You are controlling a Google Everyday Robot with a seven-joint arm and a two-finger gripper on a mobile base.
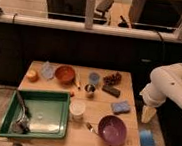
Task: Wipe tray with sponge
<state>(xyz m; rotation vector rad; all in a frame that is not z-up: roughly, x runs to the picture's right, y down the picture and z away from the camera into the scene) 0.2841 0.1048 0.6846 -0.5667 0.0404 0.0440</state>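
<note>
The green tray [59, 114] sits at the front left of the wooden table [127, 75] and holds a dark metal utensil [21, 114]. The light-blue sponge [121, 107] lies on the table to the right of the tray, behind the purple bowl [112, 130]. My gripper [148, 114] hangs at the end of the white arm [171, 85], just off the table's right edge. It is to the right of the sponge and apart from it, and far from the tray.
A white cup [77, 109] stands between tray and bowl. Behind are a metal cup [89, 90], blue cup [94, 78], dark block [111, 91], orange bowl [65, 74], a round fruit [32, 75] and a clear bag [47, 70]. A blue object [146, 139] lies right of the table.
</note>
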